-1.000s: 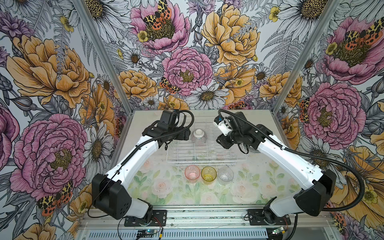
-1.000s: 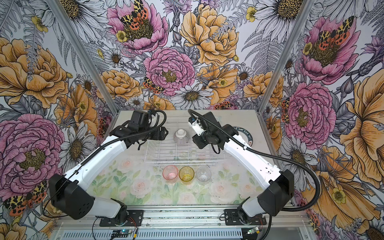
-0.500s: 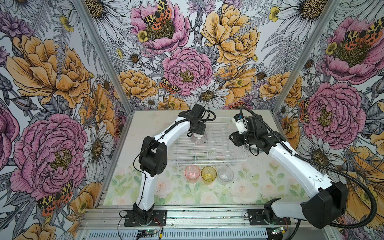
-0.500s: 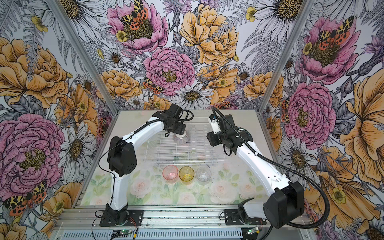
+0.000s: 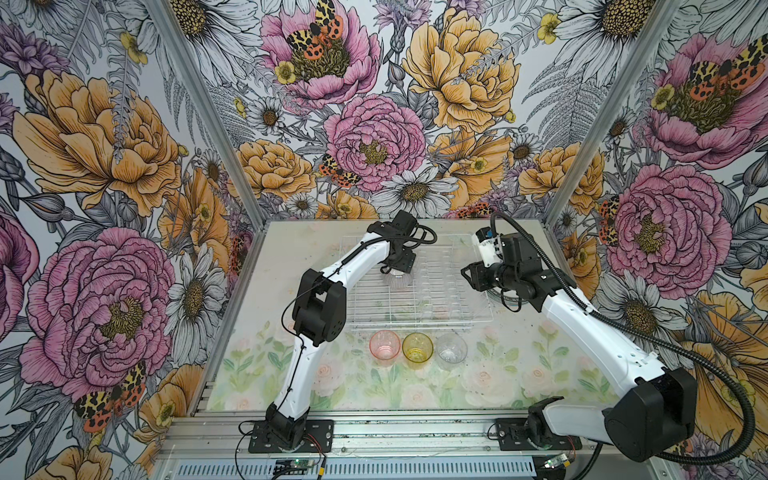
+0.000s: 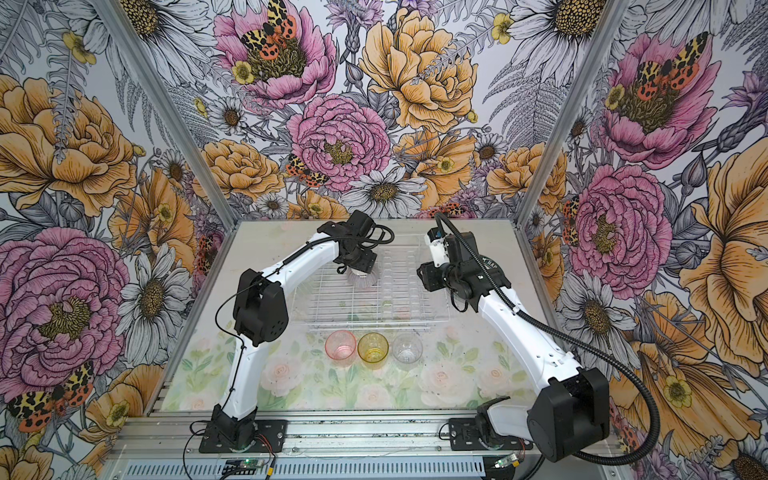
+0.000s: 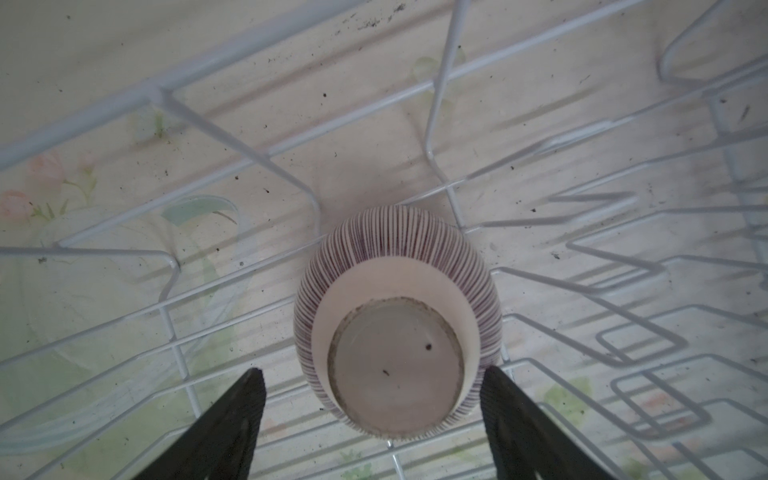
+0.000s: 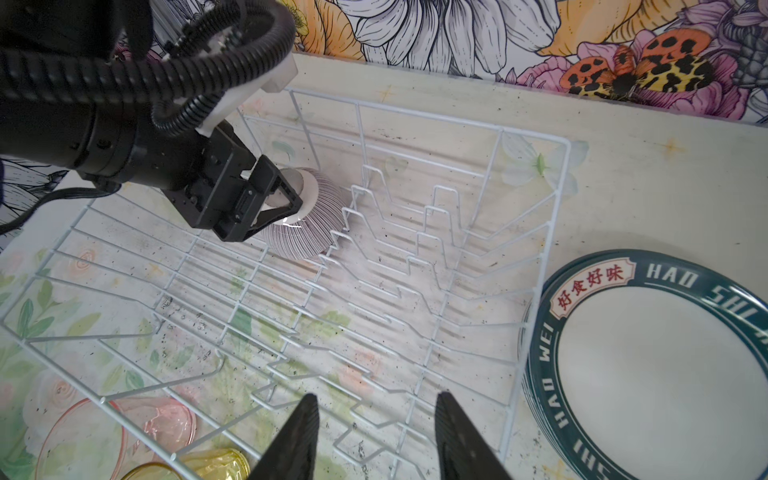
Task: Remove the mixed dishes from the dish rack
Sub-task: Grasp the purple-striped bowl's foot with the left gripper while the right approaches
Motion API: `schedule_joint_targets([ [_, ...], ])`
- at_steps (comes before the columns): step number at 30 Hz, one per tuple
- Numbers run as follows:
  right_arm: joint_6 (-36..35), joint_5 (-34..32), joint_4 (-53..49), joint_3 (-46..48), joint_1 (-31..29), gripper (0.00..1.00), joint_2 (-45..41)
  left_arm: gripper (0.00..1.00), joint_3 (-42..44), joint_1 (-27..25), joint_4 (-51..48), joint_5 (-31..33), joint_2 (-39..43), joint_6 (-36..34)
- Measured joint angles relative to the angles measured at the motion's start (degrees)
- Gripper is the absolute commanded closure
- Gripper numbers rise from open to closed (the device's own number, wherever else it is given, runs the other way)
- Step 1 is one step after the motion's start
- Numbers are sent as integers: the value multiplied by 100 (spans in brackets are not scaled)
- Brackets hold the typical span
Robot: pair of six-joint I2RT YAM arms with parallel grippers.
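Across the middle of the flower-printed table (image 5: 282, 257) we see the dish rack (image 5: 395, 307), a white wire basket with low sides and rows of upright prongs on its right half. Of the dishes, the rack holds only the bowl.

Just beside the rack's right side, on the table, lies a stack of plates (image 8: 648, 353), mostly hidden under the right arm in both top views. The right wrist view shows the top plate flat, white in the centre with a dark green rim. On that rim we read "HAO WEI" and "HAO SHI" in white capitals, and a small cream label carries the red characters 好食好味; the rest of the lettering is cut off.

The grey-striped bowl (image 7: 399, 316) sits upside down in the far left part of the rack, white foot up, touching the first prongs. The left gripper (image 7: 372, 370) is down over it with its jaws wide, one finger on each side of the bowl. One finger looks to be against the bowl's wall and the other stands apart from it.

On the table in front of the rack three tumblers stand upright in a close row: pink (image 5: 384, 347), yellow (image 5: 417, 348) and clear (image 5: 451, 348).

The right gripper (image 8: 377, 398) hangs above the rack's right edge, jaws partly apart and empty
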State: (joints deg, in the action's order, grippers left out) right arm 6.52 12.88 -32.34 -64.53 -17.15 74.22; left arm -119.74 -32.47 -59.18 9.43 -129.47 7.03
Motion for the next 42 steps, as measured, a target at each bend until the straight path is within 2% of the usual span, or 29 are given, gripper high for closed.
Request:
schedule_joint_targets([
  [5,11,57,118,59,22,52,2,28,-166,0,-28,-24,-164,-20],
  [16,13,96,181,131,74,52,4,37,-481,2,-199,-164,-415,-68],
  [25,35,160,203,166,101,52,22,58,-546,35,-234,-267,-415,-151],
  [42,498,839,798,358,101,52,439,63,-299,144,-273,-350,-234,-168],
])
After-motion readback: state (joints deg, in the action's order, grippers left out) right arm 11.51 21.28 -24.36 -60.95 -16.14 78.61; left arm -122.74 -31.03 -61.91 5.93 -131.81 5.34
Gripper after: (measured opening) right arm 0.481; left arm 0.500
